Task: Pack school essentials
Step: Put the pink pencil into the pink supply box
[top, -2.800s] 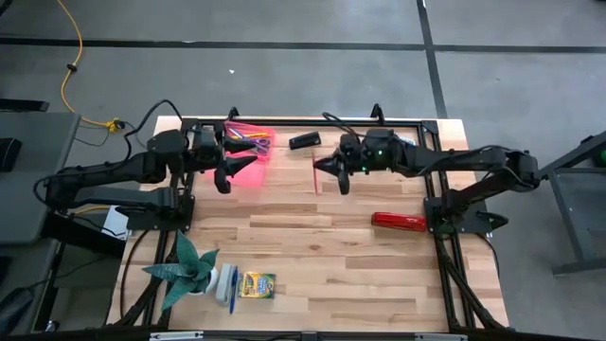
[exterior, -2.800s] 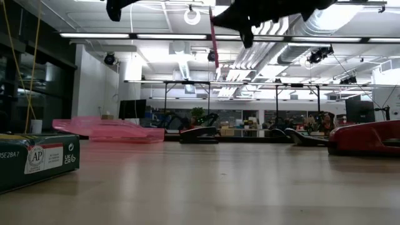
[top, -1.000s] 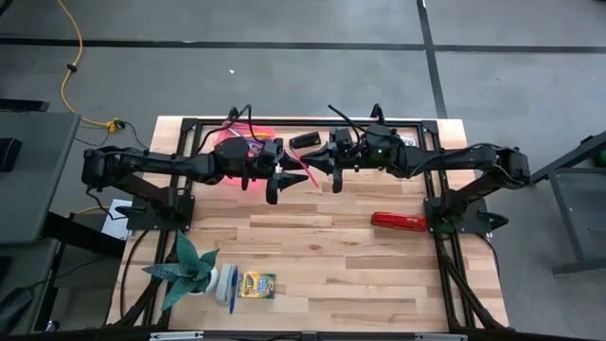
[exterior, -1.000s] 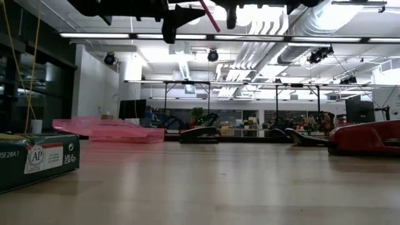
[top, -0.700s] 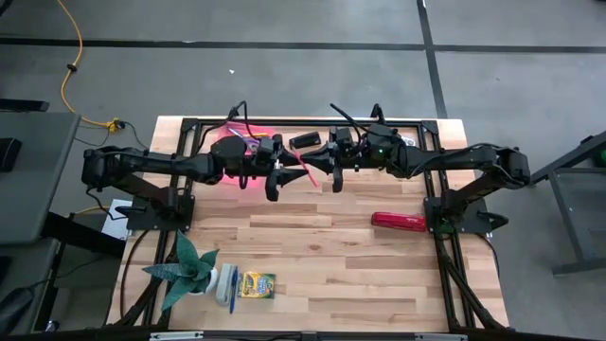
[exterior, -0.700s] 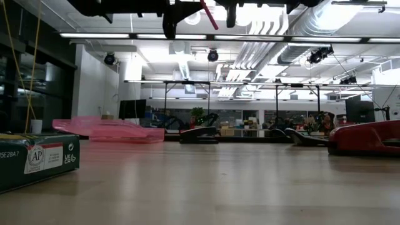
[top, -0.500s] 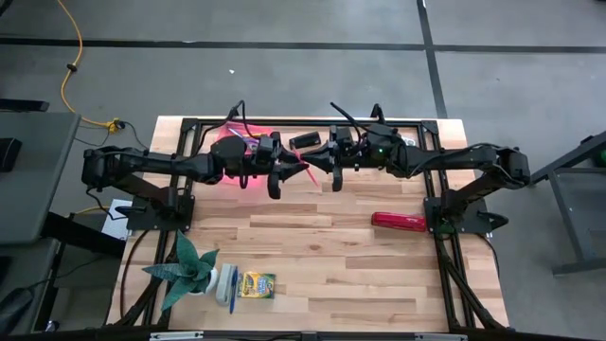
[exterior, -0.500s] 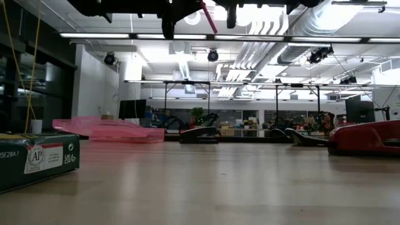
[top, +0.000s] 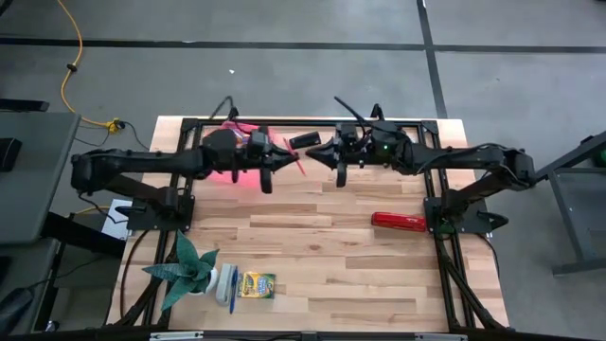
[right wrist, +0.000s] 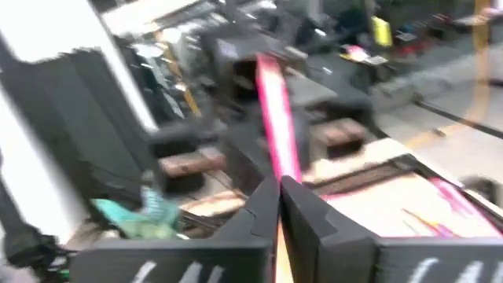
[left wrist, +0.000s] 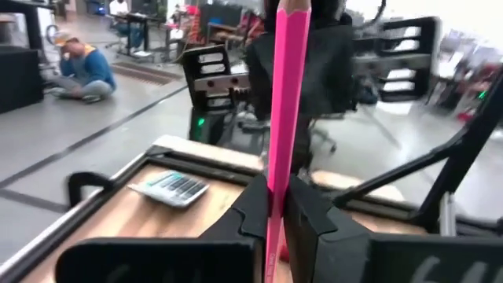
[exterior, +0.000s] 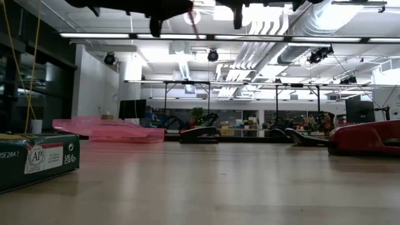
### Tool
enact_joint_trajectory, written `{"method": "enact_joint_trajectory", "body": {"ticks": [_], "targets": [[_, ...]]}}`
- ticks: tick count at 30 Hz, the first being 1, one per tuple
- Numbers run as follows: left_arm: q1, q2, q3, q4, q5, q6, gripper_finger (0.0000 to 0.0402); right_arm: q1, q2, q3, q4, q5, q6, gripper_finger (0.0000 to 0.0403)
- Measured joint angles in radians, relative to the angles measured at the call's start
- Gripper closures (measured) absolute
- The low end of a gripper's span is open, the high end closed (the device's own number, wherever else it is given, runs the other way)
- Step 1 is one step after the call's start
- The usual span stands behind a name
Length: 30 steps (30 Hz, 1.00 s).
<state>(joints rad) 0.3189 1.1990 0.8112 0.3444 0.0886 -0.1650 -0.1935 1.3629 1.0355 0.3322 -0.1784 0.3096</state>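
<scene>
A pink pencil (left wrist: 284, 94) is high above the table's far middle, in my left gripper (left wrist: 273, 206), which is shut on it. In the high view the pencil (top: 292, 157) slants across the tip of my left gripper (top: 266, 176). My right gripper (top: 338, 169) is shut with nothing in it, a little to the right of the pencil's free end. The pink pouch (exterior: 106, 129) lies at the far left, largely under the left arm. A crayon box (top: 257, 284) and a blue pen (top: 232, 290) lie at the near left. My left gripper pinches the pink pencil between its two fingers at the pencil's lower part (left wrist: 275, 185). Most of the pencil sticks up above the fingertips, crosswise to them. The pencil is lifted clear of the table and of the pouch.
A red bar-shaped item (top: 398, 222) lies at the right. A grey calculator (left wrist: 169, 187) and a small black item (top: 304, 140) lie at the far edge. A green plant figure (top: 187, 270) stands at the near left. The bare wood in the table's middle is free.
My left gripper has shut on the pink pencil and drawn it a little away from my right gripper. The pencil, which first reached between the two grippers, now stands apart from the right one.
</scene>
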Motion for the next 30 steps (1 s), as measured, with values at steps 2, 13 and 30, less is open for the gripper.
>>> {"method": "enact_joint_trajectory", "body": {"ticks": [2,13,30], "targets": [[0.017,-0.07,0.0,-0.092,0.004,0.032,0.0398,-0.017,-0.029,0.0,-0.069,0.01,0.001,0.0379],[0.119,-0.421,-0.037,-0.372,0.178,0.104,0.04,-0.024,-0.108,0.0,-0.202,0.001,-0.056,0.0292],[0.119,-0.56,-0.145,-0.371,0.136,0.045,0.0401,-0.022,-0.108,0.0,-0.201,0.001,-0.056,0.029]]}}
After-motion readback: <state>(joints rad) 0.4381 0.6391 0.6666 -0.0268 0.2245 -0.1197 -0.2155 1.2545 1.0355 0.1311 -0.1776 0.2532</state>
